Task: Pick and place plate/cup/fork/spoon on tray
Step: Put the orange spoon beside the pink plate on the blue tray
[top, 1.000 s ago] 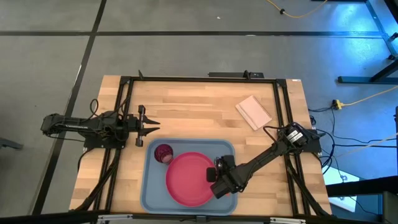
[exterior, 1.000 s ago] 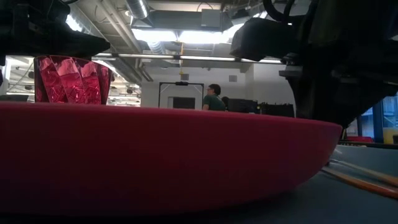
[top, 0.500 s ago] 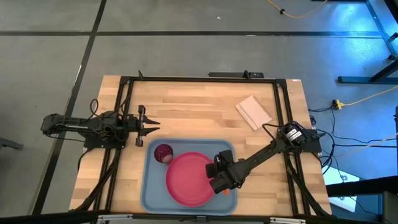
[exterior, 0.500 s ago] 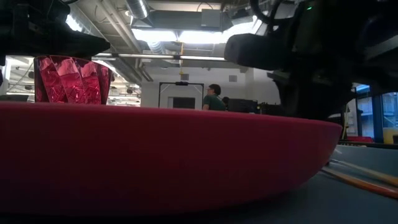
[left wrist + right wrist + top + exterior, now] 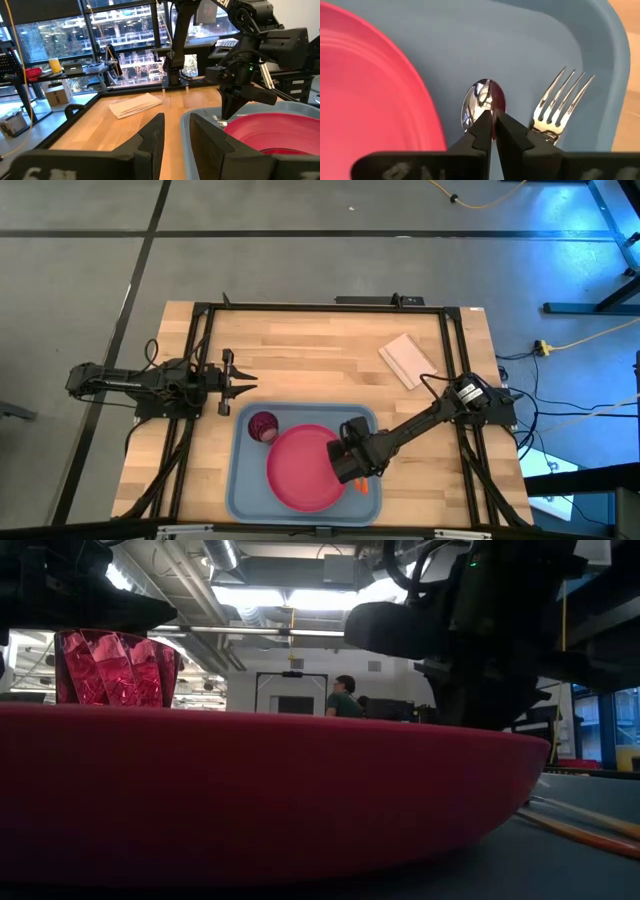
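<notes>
The light blue tray (image 5: pixel 240 480) lies at the table's near edge. On it rest the pink-red plate (image 5: pixel 300 470) and the dark red cup (image 5: pixel 262 425), which stands upright at the tray's far left corner. Right of the plate, the spoon (image 5: pixel 480 100) and the fork (image 5: pixel 560 100) lie flat side by side on the tray floor. My right gripper (image 5: pixel 493 119) points steeply down over the spoon's bowl, its fingers shut with nothing between them. My left gripper (image 5: pixel 243 383) waits open and level at the table's left, beyond the tray's far rim. My right gripper's shut fingertips (image 5: pixel 485 125) stand in front of the near part of the spoon's bowl (image 5: pixel 479 97), coming from above. I cannot tell whether they touch it. The spoon lies flat on the tray.
A white folded napkin (image 5: pixel 407 360) lies on the bare wood at the far right. The plate's rim (image 5: pixel 427 115) runs close beside the spoon. The tray's raised wall (image 5: pixel 612 75) stands just past the fork. Black rails frame the table.
My right gripper has shifted a little toward the table's far side, over the plate's right rim, and has rolled about its wrist. An orange handle end now shows uncovered on the tray at its near right side. Plate, cup and tray have stayed put.
</notes>
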Motion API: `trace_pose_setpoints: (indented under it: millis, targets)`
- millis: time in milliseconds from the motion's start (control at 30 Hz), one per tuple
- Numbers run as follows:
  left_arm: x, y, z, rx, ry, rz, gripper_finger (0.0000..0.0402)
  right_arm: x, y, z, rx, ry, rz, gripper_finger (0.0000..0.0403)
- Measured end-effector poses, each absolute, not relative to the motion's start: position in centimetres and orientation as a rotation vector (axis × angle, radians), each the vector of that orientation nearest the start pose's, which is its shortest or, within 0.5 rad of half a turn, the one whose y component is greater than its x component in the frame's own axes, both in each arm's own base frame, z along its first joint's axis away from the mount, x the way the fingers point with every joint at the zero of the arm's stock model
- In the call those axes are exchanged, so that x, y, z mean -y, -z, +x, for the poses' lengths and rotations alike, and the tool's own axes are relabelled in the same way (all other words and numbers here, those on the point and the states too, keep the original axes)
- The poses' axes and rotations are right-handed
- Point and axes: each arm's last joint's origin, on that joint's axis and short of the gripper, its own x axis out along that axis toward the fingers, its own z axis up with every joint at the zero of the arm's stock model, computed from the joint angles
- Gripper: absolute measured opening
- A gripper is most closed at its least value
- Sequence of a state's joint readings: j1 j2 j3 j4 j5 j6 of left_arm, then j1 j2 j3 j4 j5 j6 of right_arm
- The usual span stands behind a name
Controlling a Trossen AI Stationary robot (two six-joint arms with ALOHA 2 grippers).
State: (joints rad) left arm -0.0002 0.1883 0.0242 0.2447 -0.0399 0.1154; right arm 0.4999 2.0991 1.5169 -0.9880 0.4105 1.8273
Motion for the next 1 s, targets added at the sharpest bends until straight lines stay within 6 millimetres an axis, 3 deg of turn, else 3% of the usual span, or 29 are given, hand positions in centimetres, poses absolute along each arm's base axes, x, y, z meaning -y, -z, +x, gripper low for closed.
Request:
trace_pose_setpoints:
  millis: [1000]
  targets:
    - [-0.11,-17.99,10.85,0.078,-0.044,0.114,0.0084,-17.73,-14.49,35.19,-1.007,1.052,0.829,0.0025]
